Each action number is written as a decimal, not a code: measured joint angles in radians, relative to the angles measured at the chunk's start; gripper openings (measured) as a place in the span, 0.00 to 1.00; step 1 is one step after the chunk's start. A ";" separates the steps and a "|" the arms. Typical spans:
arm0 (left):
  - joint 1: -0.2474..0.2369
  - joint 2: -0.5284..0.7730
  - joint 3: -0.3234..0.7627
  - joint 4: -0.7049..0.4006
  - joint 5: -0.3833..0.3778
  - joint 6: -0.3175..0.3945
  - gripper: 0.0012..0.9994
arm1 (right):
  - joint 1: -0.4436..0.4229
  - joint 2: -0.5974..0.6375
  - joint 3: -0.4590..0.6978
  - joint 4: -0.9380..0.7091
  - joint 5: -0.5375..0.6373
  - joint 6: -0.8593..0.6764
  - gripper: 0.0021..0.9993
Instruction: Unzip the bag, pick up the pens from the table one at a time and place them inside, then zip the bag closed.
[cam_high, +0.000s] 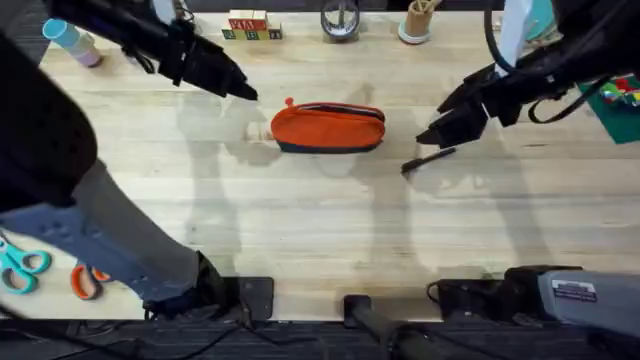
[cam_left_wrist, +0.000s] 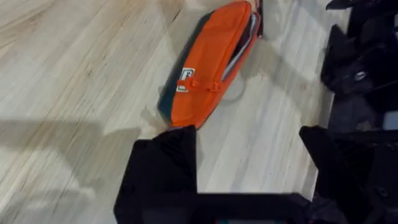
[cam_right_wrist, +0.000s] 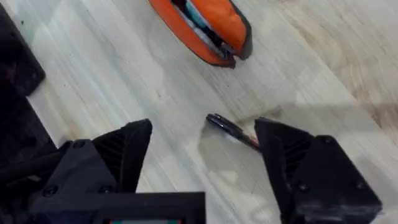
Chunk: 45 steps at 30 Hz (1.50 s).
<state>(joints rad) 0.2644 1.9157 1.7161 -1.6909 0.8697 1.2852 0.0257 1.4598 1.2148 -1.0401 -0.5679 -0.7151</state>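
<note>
Two black robot arms: the left arm (cam_high: 150, 40) and the right arm (cam_high: 560, 70) are built of angular matte-black segments, with thin black cables looping along the right one near its wrist. The left gripper (cam_left_wrist: 249, 180) has broad, blocky black fingers (cam_left_wrist: 163, 168) with flat faceted faces. The right gripper (cam_right_wrist: 202, 168) has the same chunky black fingers (cam_right_wrist: 118, 155), wedge-shaped at the tips, with small round screw heads set into their housings. At the lower right, a grey base unit (cam_high: 590, 298) carries a white printed label, beside black mounts and dark cabling.
</note>
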 joint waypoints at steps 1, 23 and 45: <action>-0.001 -0.026 0.000 0.000 -0.012 -0.010 1.00 | 0.000 0.000 0.000 0.000 0.000 0.000 1.00; -0.253 -0.348 -0.054 0.151 -0.260 -0.417 1.00 | 0.000 0.000 0.000 0.000 0.000 0.000 1.00; -0.261 -0.589 -0.519 0.406 -0.363 -0.642 1.00 | 0.000 0.000 0.000 0.000 0.000 0.000 1.00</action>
<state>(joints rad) 0.0032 1.3266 1.1973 -1.2854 0.5065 0.6434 0.0257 1.4601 1.2148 -1.0397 -0.5682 -0.7151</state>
